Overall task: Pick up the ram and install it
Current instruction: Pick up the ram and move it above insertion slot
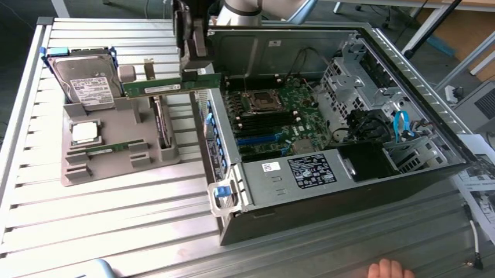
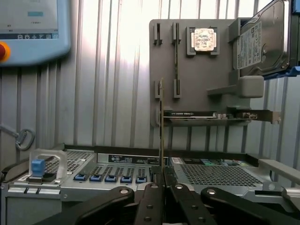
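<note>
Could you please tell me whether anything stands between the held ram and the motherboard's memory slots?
Nothing visible does. The pincer holds the ram in the air by the open case's wall. The memory slots beside the processor socket lie uncovered.

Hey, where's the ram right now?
In the exterior view, the ram is clamped in the gripper, in the air above the grey tray's right edge, just to that view's left of the open case.

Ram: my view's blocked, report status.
Gripper shut on ram. Ram in air at edge of case, not installed. Nothing seen blocking.
</note>
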`<state>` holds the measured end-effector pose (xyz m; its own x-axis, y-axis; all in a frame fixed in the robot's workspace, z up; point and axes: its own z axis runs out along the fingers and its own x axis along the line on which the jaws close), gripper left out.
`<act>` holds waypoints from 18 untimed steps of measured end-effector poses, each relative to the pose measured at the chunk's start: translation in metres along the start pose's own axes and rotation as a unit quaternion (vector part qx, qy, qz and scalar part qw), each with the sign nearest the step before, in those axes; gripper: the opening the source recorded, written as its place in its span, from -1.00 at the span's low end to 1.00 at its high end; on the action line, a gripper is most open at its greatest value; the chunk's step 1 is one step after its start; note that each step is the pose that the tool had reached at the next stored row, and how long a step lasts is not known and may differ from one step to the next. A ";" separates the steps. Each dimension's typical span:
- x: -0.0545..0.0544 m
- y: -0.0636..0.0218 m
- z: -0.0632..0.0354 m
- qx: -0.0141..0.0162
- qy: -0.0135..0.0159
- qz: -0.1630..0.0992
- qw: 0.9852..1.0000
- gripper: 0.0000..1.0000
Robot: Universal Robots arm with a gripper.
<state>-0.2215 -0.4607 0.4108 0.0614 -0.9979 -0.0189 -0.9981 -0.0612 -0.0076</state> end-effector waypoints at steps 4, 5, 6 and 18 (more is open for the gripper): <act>0.001 -0.0087 0.0001 0.002 0.000 0.000 1.000 -0.76; 0.001 -0.0109 0.0001 0.002 0.000 0.000 1.000 -0.76; 0.001 -0.0129 0.0001 0.002 0.000 0.000 1.000 -0.76; 0.002 -0.0387 0.0003 0.008 0.000 0.000 1.000 -0.76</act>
<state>-0.1827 -0.4607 0.4108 0.0616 -0.9979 -0.0180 -0.9979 -0.0612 -0.0227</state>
